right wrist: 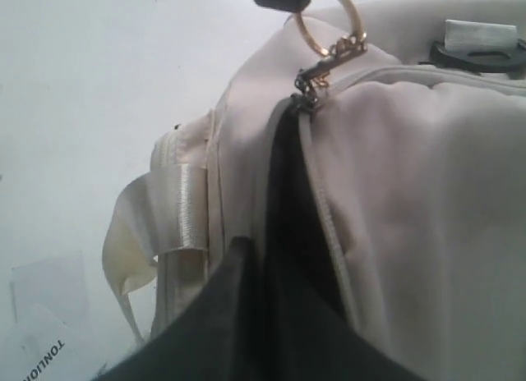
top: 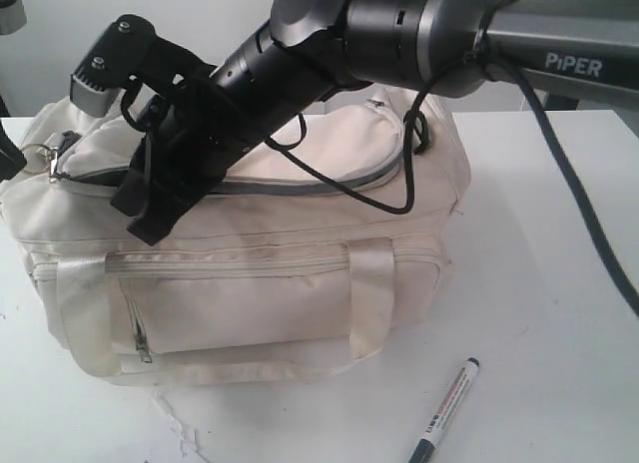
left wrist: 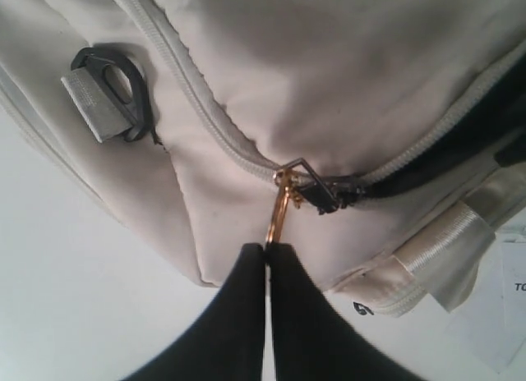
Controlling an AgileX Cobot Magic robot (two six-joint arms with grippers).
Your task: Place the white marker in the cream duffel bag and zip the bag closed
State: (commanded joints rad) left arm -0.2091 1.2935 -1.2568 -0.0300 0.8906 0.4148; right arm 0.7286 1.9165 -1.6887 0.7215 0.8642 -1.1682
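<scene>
The cream duffel bag (top: 250, 273) stands on the white table, its top zip partly open and showing black lining (right wrist: 288, 184). At the front right the white marker (top: 446, 408) lies on the table, outside the bag and apart from both grippers. My left gripper (left wrist: 267, 248) is shut on the gold zip pull ring (left wrist: 281, 208) at the bag's left end, beside the slider (left wrist: 329, 192). My right gripper (top: 150, 222) reaches across over the bag. It (right wrist: 256, 248) looks shut on the front edge of the opening.
A black strap clip (left wrist: 111, 89) sits near the zip end. The cream handle strap (right wrist: 177, 208) hangs on the front. The right arm's cable (top: 399, 199) drapes over the bag top. A printed paper (right wrist: 41, 336) lies on the table by the bag.
</scene>
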